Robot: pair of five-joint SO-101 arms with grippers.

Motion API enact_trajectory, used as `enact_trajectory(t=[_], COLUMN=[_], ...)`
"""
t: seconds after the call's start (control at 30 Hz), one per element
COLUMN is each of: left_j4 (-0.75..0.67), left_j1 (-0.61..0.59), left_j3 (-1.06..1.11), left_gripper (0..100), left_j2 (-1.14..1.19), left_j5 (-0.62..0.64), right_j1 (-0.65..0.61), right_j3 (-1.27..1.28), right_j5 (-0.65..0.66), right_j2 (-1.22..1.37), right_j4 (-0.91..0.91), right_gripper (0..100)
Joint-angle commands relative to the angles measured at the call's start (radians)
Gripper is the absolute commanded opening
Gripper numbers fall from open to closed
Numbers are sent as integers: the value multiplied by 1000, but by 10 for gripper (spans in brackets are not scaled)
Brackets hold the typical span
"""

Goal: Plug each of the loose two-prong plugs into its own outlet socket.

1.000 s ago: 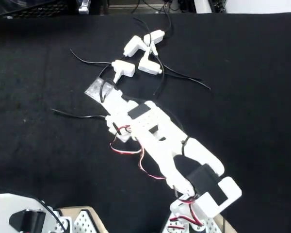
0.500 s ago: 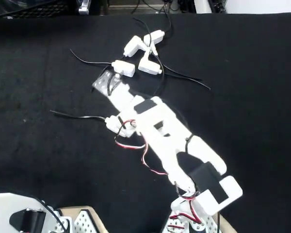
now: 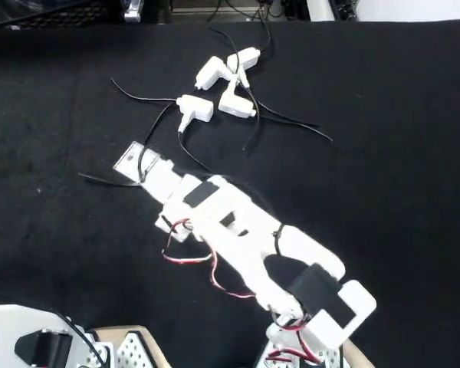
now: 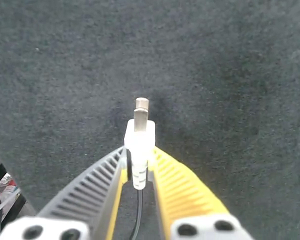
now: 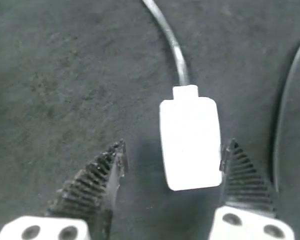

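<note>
Prongs of the two-prong plug (image 4: 139, 137) pointed straight away from my left hand (image 4: 139, 154), which pinched the plug's white body above the black counter (image 4: 230, 75) with the black cord (image 4: 138, 220) trailing back between its fingers (image 4: 182, 192). My right hand (image 5: 175, 147) stood spread with a white block (image 5: 190, 142) lying flat between its fingers (image 5: 92, 180), long axis in line with them and its cable (image 5: 172, 45) leaving the far end, so I judged that hand nearer a grasp. Overhead, an arm (image 3: 238, 230) lay stretched across the counter, the other white pieces (image 3: 215, 70) bunched beyond its tip.
</note>
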Motion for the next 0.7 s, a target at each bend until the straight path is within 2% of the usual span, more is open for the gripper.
enact_trajectory(t=[0.0,0.23,0.67], left_j4=[-2,-2,-3], left_j1=[10,10,5], left_j3=[-2,1,1], left_gripper=[29,29,29], left_j2=[-21,-21,-14], left_j5=[-8,-8,-8], right_j1=[-6,-11,-14], right_j3=[-7,-47,-506], right_j5=[-6,-5,0], right_j2=[-5,77,361], right_j4=[-11,-74,35], right_gripper=[297,296,296])
